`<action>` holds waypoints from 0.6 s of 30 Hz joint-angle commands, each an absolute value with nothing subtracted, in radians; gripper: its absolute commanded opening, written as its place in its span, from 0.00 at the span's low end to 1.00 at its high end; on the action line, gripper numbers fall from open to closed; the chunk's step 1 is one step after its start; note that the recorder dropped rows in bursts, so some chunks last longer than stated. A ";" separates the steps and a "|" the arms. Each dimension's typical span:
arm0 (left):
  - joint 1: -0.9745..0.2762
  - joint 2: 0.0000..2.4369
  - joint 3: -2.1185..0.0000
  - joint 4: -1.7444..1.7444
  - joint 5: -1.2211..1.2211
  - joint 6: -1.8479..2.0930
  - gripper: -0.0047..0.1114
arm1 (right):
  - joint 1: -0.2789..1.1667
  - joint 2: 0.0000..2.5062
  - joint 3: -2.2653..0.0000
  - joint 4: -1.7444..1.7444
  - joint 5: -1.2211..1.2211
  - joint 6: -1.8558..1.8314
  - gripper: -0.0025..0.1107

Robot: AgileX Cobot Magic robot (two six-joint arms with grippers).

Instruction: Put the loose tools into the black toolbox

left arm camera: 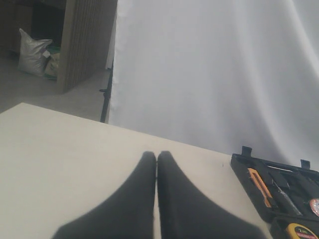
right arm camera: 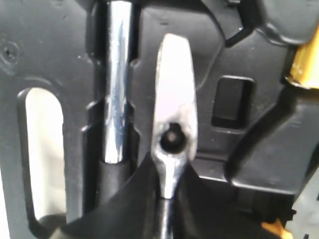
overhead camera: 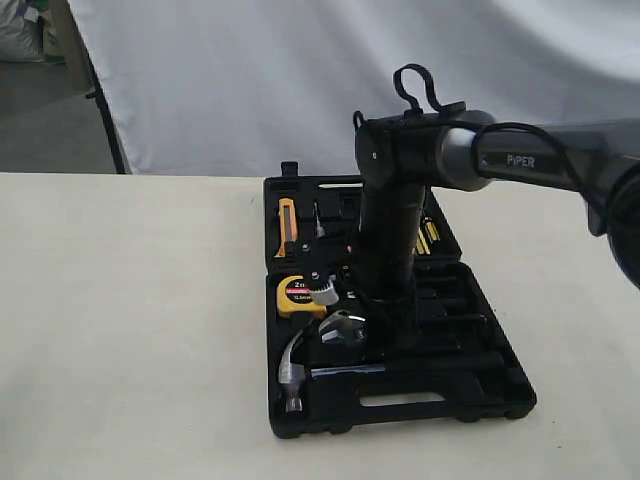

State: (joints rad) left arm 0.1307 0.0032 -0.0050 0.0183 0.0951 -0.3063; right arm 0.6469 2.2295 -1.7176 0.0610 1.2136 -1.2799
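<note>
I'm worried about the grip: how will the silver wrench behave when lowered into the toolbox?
Probably stiff: the silver wrench looks like solid polished metal. Likely slippery and apt to pivot, since the right gripper pinches only the narrow handle just behind the head. Released, its flat shape should lie in the black toolbox, not roll.

Ext cam high, angled down over counter (overhead camera: pixel 120 330), mid range. L wrist cam low, faces across counter to backdrop (left arm camera: pixel 209 74). R wrist cam v close, down into black toolbox (right arm camera: pixel 50 45); all 3 share it
</note>
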 commanded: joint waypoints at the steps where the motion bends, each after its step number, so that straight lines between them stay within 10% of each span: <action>1: 0.156 0.000 -0.008 0.023 0.088 -0.311 0.05 | 0.641 2.226 -1.720 0.055 1.221 -1.209 0.02; 5: 0.156 0.000 -0.008 0.023 0.088 -0.311 0.05 | 0.641 2.226 -1.720 0.055 1.221 -1.156 0.09; 12: 0.156 0.000 -0.008 0.023 0.088 -0.311 0.05 | 0.641 2.222 -1.720 0.040 1.221 -1.152 0.64; 18: 0.156 0.000 -0.008 0.023 0.088 -0.311 0.05 | 0.641 2.168 -1.759 0.033 1.221 -1.138 0.61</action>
